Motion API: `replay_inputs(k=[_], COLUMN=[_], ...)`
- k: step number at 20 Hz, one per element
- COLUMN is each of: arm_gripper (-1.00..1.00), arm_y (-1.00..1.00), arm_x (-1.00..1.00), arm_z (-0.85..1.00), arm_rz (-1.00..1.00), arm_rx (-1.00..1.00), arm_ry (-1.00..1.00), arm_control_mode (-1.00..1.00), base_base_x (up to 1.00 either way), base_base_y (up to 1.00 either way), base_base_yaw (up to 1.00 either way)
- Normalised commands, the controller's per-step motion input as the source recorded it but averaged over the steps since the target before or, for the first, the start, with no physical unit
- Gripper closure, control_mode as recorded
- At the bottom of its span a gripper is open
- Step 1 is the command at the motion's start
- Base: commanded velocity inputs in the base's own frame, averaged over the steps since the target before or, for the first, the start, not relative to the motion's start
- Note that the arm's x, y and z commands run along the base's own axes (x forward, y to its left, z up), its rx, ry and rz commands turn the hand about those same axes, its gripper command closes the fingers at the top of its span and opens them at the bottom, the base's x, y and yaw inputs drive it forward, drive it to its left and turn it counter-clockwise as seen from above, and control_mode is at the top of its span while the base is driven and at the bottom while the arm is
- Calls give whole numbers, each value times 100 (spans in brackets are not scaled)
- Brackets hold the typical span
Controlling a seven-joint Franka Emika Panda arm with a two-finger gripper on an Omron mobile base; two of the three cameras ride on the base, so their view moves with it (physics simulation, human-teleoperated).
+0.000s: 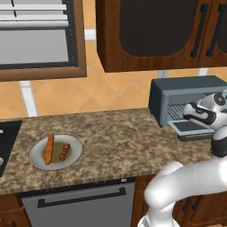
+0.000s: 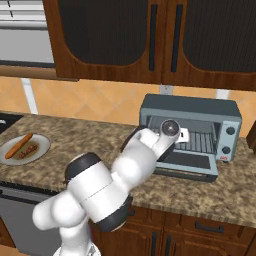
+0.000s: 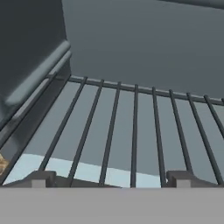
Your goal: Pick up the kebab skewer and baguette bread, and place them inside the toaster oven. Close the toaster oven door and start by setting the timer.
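The baguette bread (image 1: 48,149) and the shorter kebab skewer (image 1: 65,152) lie side by side on a grey plate (image 1: 75,156) at the left of the counter; the baguette bread (image 2: 19,145) and the kebab skewer (image 2: 31,149) also appear at the left of the right base view. The toaster oven (image 1: 177,88) stands at the right, and its door (image 1: 190,127) is dropped open. My gripper (image 3: 111,179) is open with nothing between its fingers. It reaches into the oven mouth, just above the wire rack (image 3: 131,127), far from the plate.
Dark wood upper cabinets (image 1: 155,31) hang over the granite counter (image 1: 119,137). A stove edge (image 1: 6,137) lies left of the plate and a dishwasher (image 1: 80,206) sits below. The oven's knobs (image 2: 230,140) are on its right front. A window (image 1: 35,35) is at the upper left.
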Motion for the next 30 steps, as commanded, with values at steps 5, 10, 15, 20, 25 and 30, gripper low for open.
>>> replay_inputs(k=[5,10,15,20,25,30], arm_gripper=[-100,-100,-100,-100,-100,-100], arm_y=[0,-1,11,83,100,84], arm_x=[-78,-75,-54,-33,-47,-58], arm_z=[-43,-1,51,97,55,22], arm_rz=[0,0,0,3,1,-2], arm_rx=[-13,-10,-3,-1,-1,0], arm_ry=[17,23,10,0,0,0], arm_control_mode=[-100,-100,-100,-100,-100,-100], base_base_x=[0,0,0,0,0,0], base_base_y=[0,0,0,0,0,0], base_base_yaw=[0,0,0,0,0,0])
